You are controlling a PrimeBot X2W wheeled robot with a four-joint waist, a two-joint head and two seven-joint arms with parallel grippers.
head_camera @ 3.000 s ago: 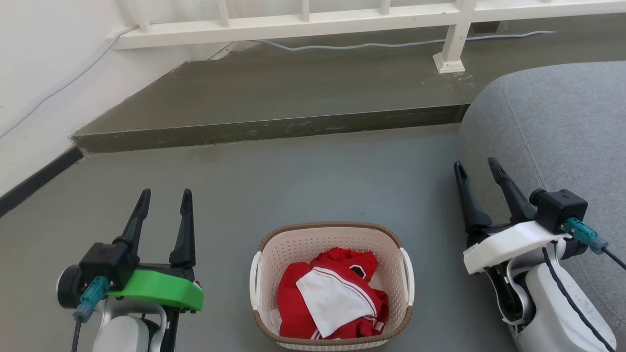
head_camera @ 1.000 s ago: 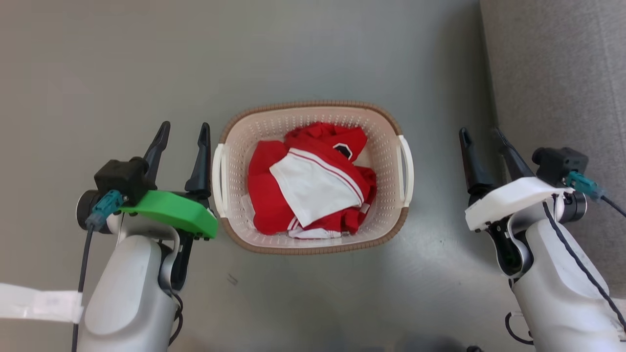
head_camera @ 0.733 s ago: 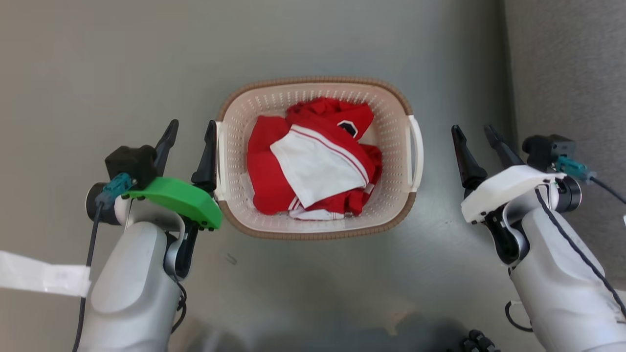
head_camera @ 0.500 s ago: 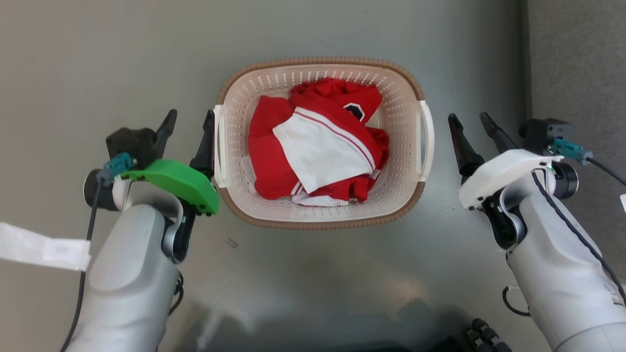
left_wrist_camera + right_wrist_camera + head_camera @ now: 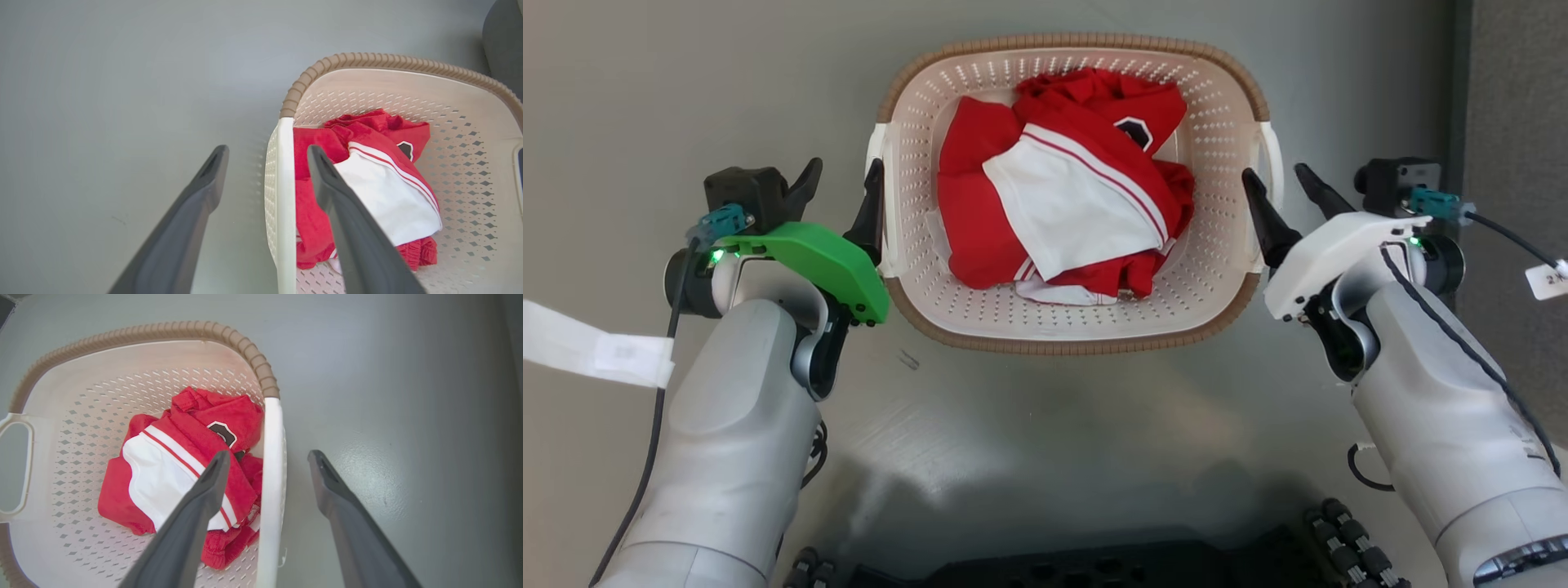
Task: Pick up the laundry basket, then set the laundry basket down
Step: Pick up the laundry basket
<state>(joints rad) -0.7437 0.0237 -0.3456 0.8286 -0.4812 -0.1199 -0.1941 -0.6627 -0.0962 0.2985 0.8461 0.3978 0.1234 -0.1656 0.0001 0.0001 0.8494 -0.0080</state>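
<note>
The laundry basket stands on the grey floor, cream and perforated, with a brown rim and a crumpled red and white garment inside. My left gripper is open at the basket's left side. In the left wrist view the white left handle runs between the two fingers of the left gripper. My right gripper is open at the right side. In the right wrist view the white right handle runs between the fingers of the right gripper, and the inner finger hangs over the garment.
A grey upholstered seat runs along the right edge, close behind my right wrist. A white paper tag hangs at the left. My dark base fills the bottom edge. Open grey floor lies to the left of the basket.
The camera has tipped down and closed in. Both grippers have moved inward to the basket: the right one now straddles the right handle, the left one the left handle. Both have stayed open.
</note>
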